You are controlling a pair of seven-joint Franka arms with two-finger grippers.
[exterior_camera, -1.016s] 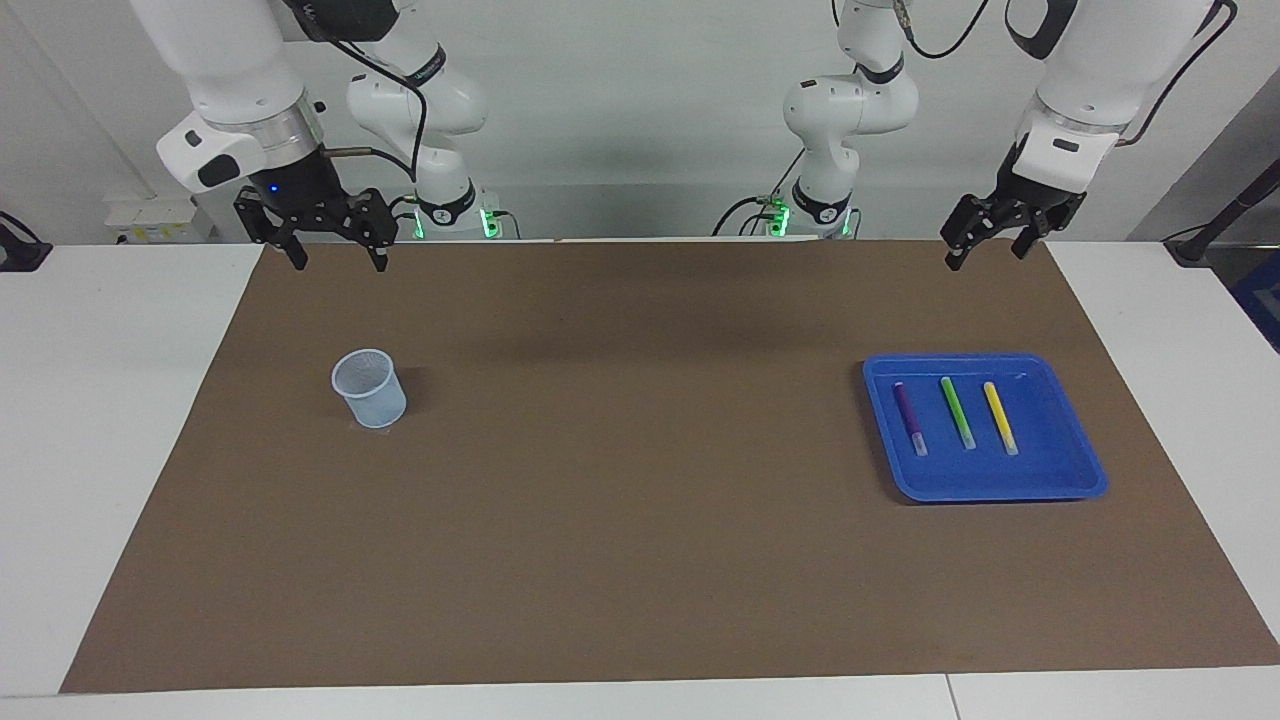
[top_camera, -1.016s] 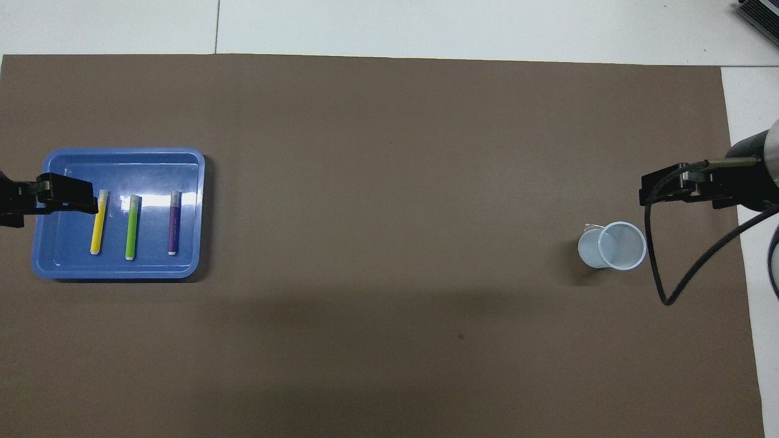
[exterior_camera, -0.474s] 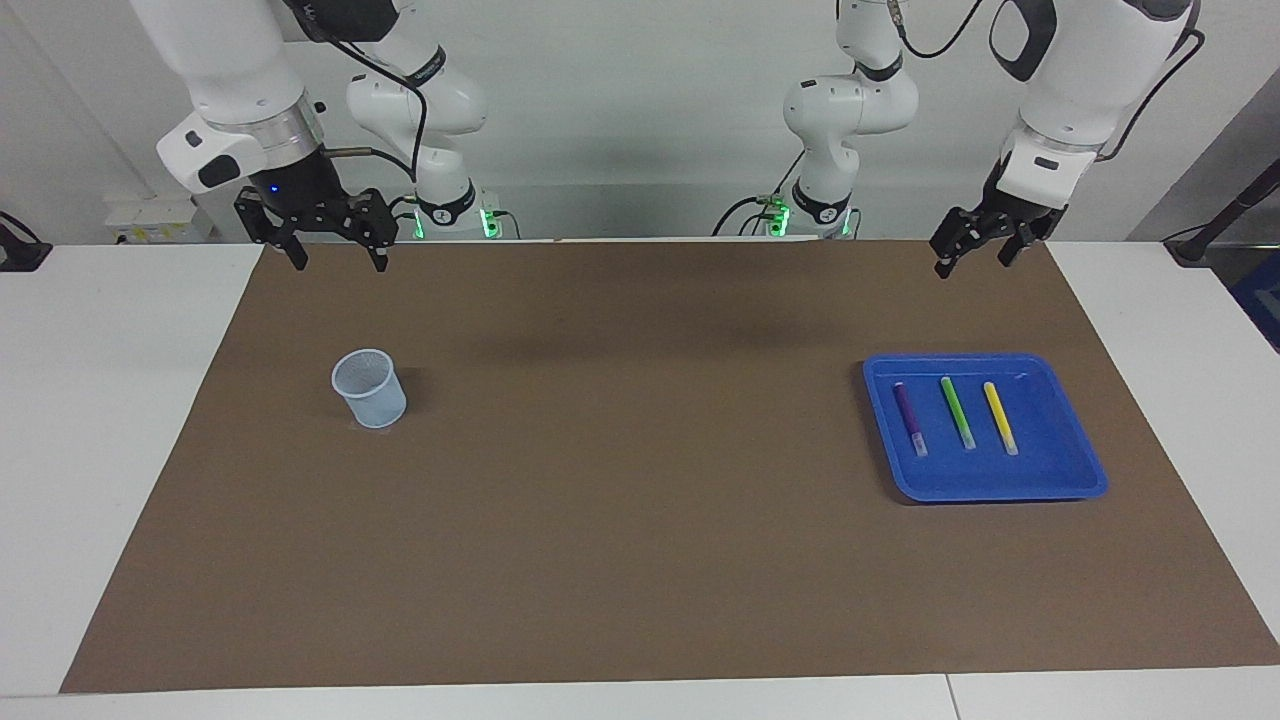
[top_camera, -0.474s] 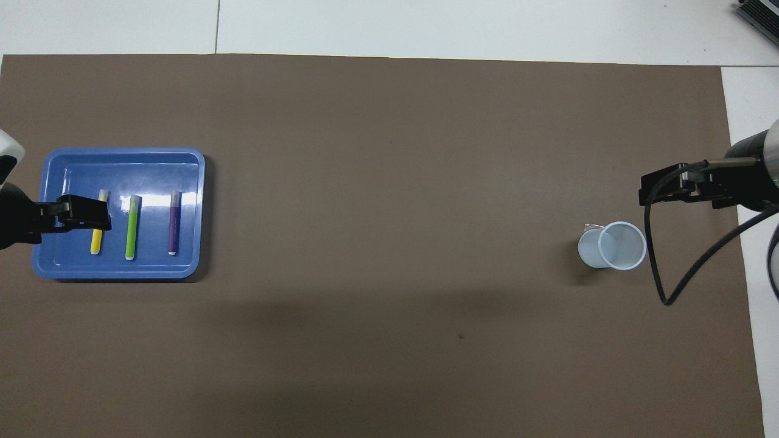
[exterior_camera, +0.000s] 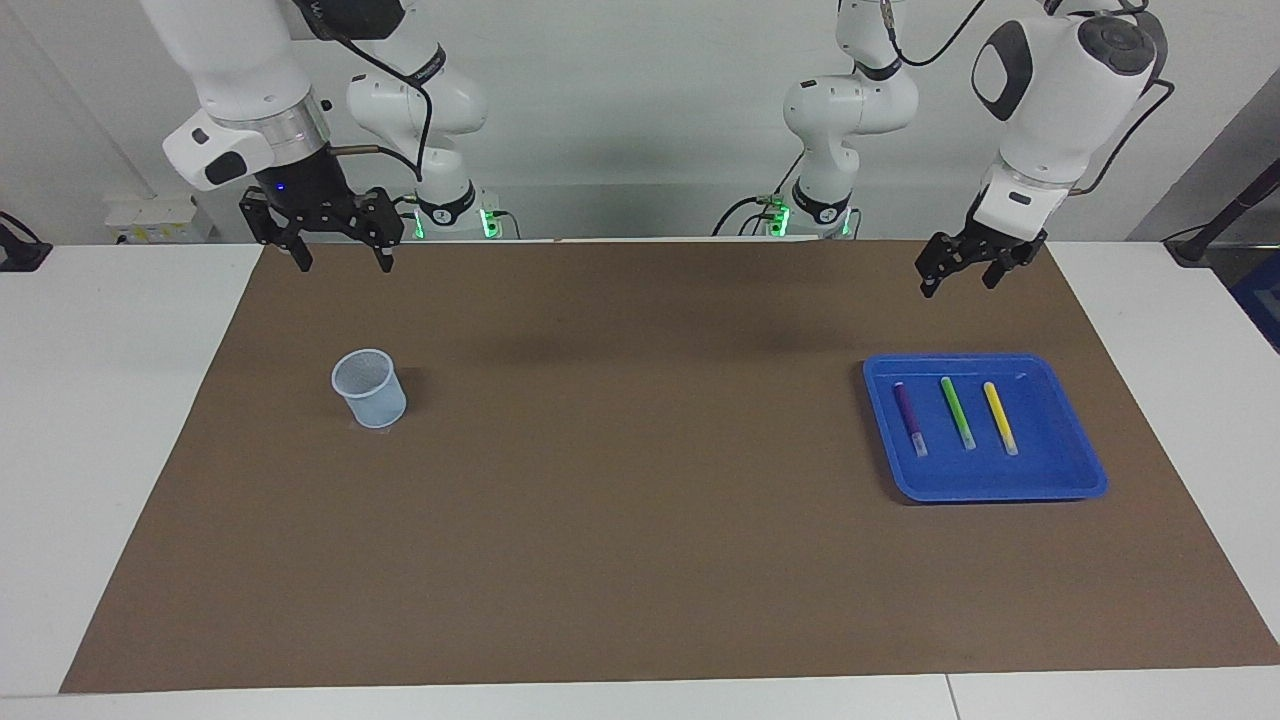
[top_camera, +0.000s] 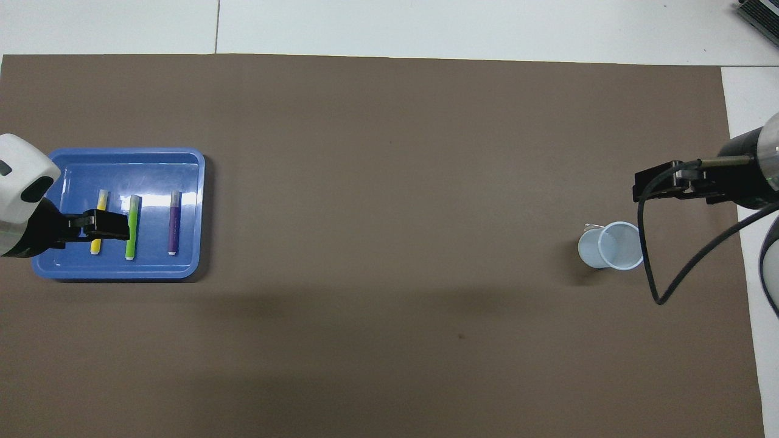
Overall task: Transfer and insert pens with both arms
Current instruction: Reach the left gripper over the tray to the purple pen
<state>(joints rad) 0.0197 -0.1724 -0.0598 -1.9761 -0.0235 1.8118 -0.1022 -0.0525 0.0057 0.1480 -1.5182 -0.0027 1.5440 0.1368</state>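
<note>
Moved: left gripper [exterior_camera: 956, 277] – now over the tray's [exterior_camera: 1060, 482] robot-side edge, jaws wide.
Right gripper [exterior_camera: 342, 262]: waits above desk, jaws wide.
Pens [exterior_camera: 958, 413]: in tray.

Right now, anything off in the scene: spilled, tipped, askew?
Nothing stands out. The purple pen, green pen and yellow pen lie side by side in the blue tray. The cup stands upright. The left pincer and right pincer hang open and empty.
</note>
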